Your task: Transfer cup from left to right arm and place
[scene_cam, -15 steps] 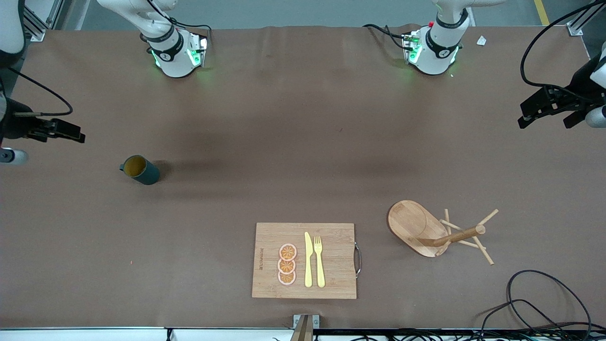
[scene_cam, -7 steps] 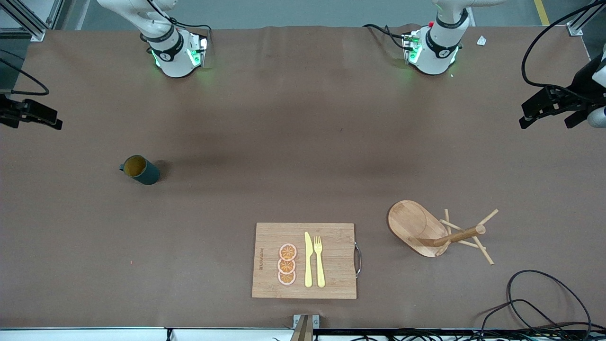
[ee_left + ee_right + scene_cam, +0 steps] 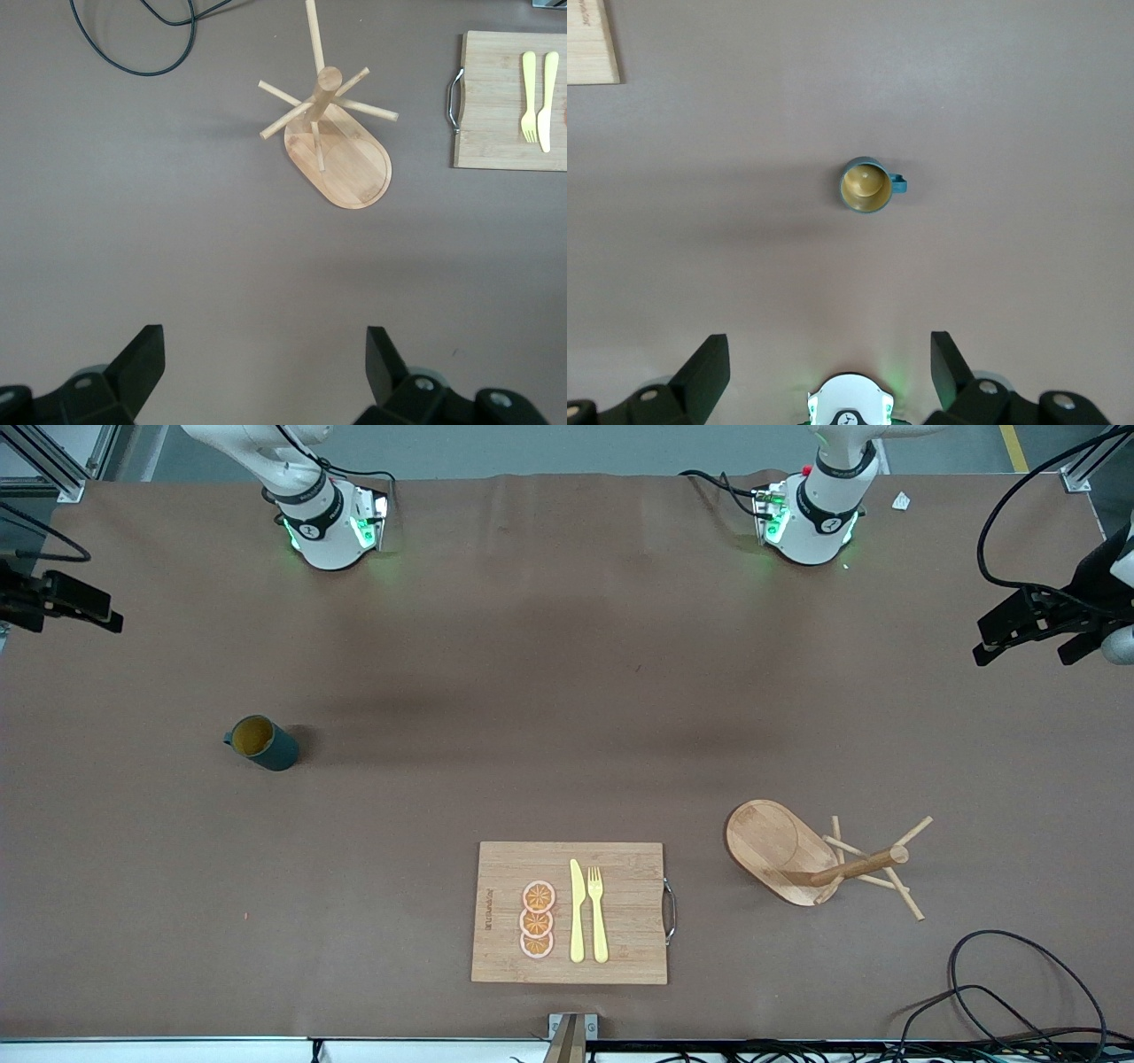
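The cup [image 3: 262, 742], a dark teal mug with a yellowish-brown inside, stands upright on the table toward the right arm's end. It also shows in the right wrist view [image 3: 866, 185], handle out to one side. My right gripper [image 3: 89, 607] is open and empty, high over the table's edge at that end, well apart from the cup; its open jaws show in the right wrist view [image 3: 830, 372]. My left gripper [image 3: 1019, 654] is open and empty, high over the left arm's end of the table, and also shows in the left wrist view [image 3: 263, 367].
A wooden peg rack [image 3: 824, 859] on an oval base stands toward the left arm's end, also in the left wrist view [image 3: 337, 142]. A cutting board [image 3: 620, 912] with a yellow knife, a fork and orange slices lies near the front edge. A black cable [image 3: 1001, 992] loops at the front corner.
My right gripper has risen and drawn away from the cup toward the table's edge. The cup has not moved. The left arm has barely moved.
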You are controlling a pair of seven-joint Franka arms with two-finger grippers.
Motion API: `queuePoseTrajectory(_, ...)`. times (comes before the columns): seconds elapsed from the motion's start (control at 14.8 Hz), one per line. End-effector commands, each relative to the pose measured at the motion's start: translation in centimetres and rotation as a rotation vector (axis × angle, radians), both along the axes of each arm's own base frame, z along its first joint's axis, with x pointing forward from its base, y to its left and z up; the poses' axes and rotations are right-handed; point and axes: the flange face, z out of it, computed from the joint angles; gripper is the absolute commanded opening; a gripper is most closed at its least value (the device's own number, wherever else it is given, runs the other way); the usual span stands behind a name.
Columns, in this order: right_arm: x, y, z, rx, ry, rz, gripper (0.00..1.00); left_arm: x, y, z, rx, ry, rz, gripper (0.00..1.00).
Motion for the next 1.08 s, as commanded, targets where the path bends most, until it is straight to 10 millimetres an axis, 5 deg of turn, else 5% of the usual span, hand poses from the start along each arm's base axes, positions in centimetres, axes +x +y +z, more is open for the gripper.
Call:
queuePoseTrajectory(0.0, -1.8, 0.2, 1.2, 0.012, -0.016, -0.010, 1.00, -0.2, 0.3, 0.3, -0.007, -0.004, 0.000, 1.00)
queuePoseTrajectory(0.27, -3.9, 0.4, 2.0, 0.012, -0.033, -0.004, 1.00, -0.2, 0.4, 0.3, -0.007, -0.004, 0.001, 1.00)
queuePoseTrajectory(1.01, -3.7, 1.3, 1.9, 0.004, -0.043, 0.014, 1.00, -0.1, 0.8, 0.3, -0.007, -0.003, 0.009, 1.00)
